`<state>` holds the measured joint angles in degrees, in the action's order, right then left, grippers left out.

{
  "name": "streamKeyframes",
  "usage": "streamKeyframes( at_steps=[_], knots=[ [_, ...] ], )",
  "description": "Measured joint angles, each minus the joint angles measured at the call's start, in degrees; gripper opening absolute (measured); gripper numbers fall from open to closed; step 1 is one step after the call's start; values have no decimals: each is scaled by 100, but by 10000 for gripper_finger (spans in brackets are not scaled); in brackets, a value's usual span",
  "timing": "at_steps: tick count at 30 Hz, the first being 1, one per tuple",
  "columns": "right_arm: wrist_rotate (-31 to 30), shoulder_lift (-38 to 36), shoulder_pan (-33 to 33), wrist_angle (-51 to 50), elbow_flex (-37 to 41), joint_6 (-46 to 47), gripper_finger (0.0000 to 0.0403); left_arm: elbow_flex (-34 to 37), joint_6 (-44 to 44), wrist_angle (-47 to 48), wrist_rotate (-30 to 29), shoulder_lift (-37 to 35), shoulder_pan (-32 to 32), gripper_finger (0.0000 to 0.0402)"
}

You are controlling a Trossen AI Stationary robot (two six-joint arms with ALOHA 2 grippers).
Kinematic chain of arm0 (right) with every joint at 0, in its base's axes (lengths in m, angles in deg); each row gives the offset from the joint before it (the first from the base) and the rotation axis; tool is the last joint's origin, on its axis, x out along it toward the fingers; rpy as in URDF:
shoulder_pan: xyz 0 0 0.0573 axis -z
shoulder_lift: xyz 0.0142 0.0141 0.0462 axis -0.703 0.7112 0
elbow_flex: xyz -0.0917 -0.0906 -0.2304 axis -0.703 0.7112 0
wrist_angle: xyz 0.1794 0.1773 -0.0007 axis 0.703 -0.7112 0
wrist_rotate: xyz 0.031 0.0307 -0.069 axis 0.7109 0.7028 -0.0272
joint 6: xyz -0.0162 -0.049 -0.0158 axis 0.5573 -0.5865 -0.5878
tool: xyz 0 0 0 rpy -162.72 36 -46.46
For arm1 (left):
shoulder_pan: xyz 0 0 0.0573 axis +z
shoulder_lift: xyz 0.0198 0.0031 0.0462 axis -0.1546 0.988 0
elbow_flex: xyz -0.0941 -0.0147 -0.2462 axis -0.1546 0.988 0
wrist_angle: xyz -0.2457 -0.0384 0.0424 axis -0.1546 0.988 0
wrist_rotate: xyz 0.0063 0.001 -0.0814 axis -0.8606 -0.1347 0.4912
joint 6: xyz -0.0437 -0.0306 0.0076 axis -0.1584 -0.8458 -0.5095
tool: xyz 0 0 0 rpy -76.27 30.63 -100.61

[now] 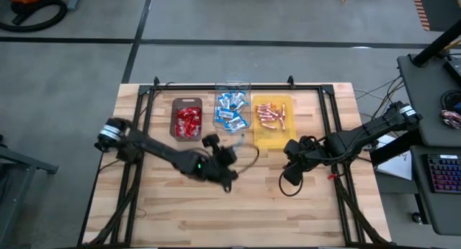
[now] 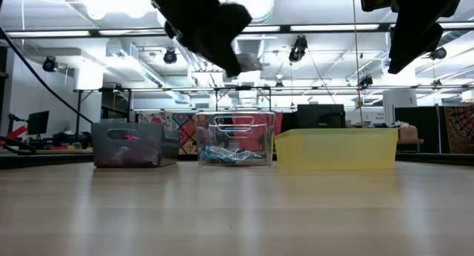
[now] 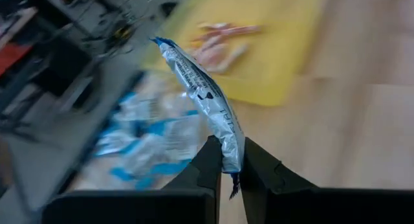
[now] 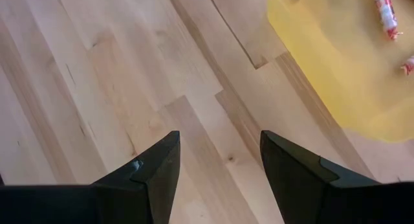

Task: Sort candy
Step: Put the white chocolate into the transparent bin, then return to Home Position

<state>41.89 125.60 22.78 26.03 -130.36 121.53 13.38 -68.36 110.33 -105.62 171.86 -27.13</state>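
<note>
A blue-and-white candy bar (image 3: 202, 94) is held in my left gripper (image 3: 226, 151), which is shut on it and raised above the table just in front of the clear tray (image 1: 232, 111) of blue-and-white bars. Red packets lie in the dark tray (image 1: 187, 120). Pinkish-copper sticks (image 1: 272, 115) lie in the yellow tray (image 1: 271, 137). My right gripper (image 4: 220, 146) stands open and empty above bare wood, near the yellow tray's front right corner. My left gripper pinches the bar's near end (image 3: 228, 158) between its two fingers. The rest of the bar sticks out forward past the fingertips, its free end (image 3: 162, 44) toward the trays. The bar is lifted clear of the table.
The three trays stand side by side at the table's far middle, inside a black frame (image 1: 328, 109) fixed to the wooden top. Cables (image 1: 252, 159) loop over the table between the two arms. Bare wood lies in front of the trays.
</note>
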Motion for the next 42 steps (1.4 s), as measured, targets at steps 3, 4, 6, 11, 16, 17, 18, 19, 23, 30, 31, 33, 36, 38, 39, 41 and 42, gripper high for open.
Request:
streamKeyframes(
  at_steps=[3, 4, 6, 11, 16, 17, 18, 19, 23, 30, 31, 33, 36, 38, 39, 41, 42],
  knots=[
    [-10, 0, 0, 0, 0, -41, 203, 0, 196, 270, 69, -233, 457, 11],
    [-23, 0, 0, 4, 0, -44, 203, 0, 336, 272, 199, -284, 625, 11],
    [-102, 0, 0, 2, 0, -54, 203, -2, 711, 245, 544, -344, 989, 11],
    [-208, 0, 0, 2, 0, -67, 203, -2, 1377, 256, 991, -328, 1973, 17],
    [-299, 0, 0, 1, 0, -95, 203, -2, 1802, 100, 1463, -324, 2794, 21],
    [-302, 0, 0, 4, 0, -125, 203, -2, 1824, 13, 1603, -320, 2939, 21],
    [-311, 0, 1, 2, 0, -159, 203, -2, 1881, -44, 1779, -320, 3066, 22],
    [-327, 0, 2, 2, 0, -190, 203, -2, 1966, -91, 1964, -320, 3175, 23],
    [-565, 0, 2, 0, 0, -216, 203, -2, 2081, -138, 2251, -320, 3461, 42],
    [-850, 0, 4, 2, 0, -493, 203, -2, 2289, -225, 2384, -318, 3490, 112],
    [-899, 0, 4, 2, 0, -519, 203, -2, 2286, -224, 2395, -318, 3475, 121],
    [-955, 0, 4, 3, 0, -641, 203, -2, 2253, -185, 2400, -328, 3418, 138],
    [-1111, -7, -9, 157, 96, -938, 203, 7, 2252, -87, 2474, -440, 3189, 155],
    [-1187, -22, -20, 391, 222, -1182, 203, 57, 2273, -91, 2673, -594, 2943, 159],
    [-1196, -26, -24, 554, 297, -1315, 203, 106, 2273, -100, 2785, -701, 2792, 160],
    [-1207, -33, -37, 956, 473, -1629, 203, 279, 2300, -140, 2900, -969, 2456, 160],
    [-1207, -39, -49, 1191, 577, -1802, 203, 429, 2363, -229, 2967, -1156, 2274, 159]
  ],
)
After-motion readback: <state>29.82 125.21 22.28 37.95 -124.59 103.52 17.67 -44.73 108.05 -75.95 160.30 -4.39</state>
